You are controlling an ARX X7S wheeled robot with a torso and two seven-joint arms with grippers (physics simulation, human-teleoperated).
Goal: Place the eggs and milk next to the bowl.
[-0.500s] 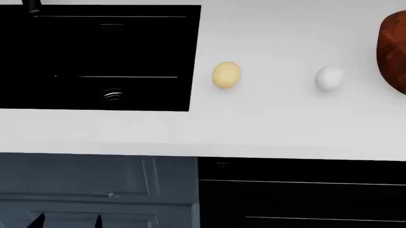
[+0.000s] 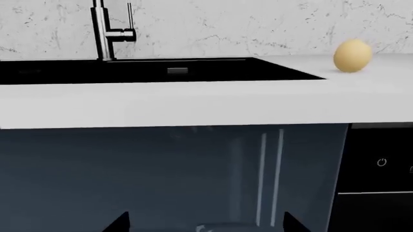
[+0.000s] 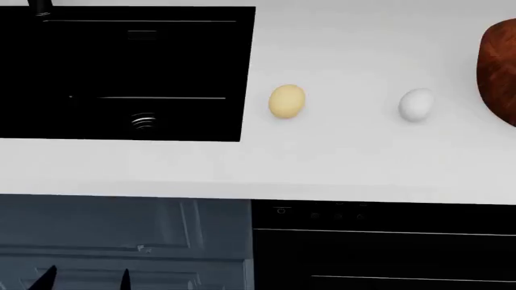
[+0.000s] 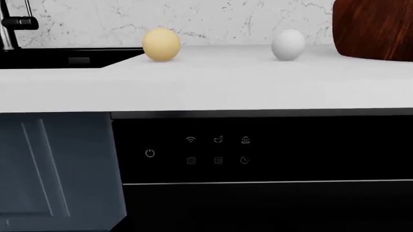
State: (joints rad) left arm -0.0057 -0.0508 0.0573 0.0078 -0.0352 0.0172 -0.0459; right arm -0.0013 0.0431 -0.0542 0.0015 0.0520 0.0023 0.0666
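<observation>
Two eggs lie on the white counter: a pale yellow egg just right of the sink, and a white egg further right. The reddish-brown wooden bowl is cut off at the right edge, a short gap beyond the white egg. The milk is out of view. My left gripper hangs open and empty below counter level, in front of the blue cabinet. Of my right gripper only one dark fingertip edge shows, set wide, against the black appliance.
A black sink with a steel faucet fills the counter's left part. Under the counter are a blue cabinet door and a black appliance front with a control panel. A marbled wall backs the counter.
Both eggs have shifted slightly toward the counter's front edge. The left fingertips have hardly moved.
</observation>
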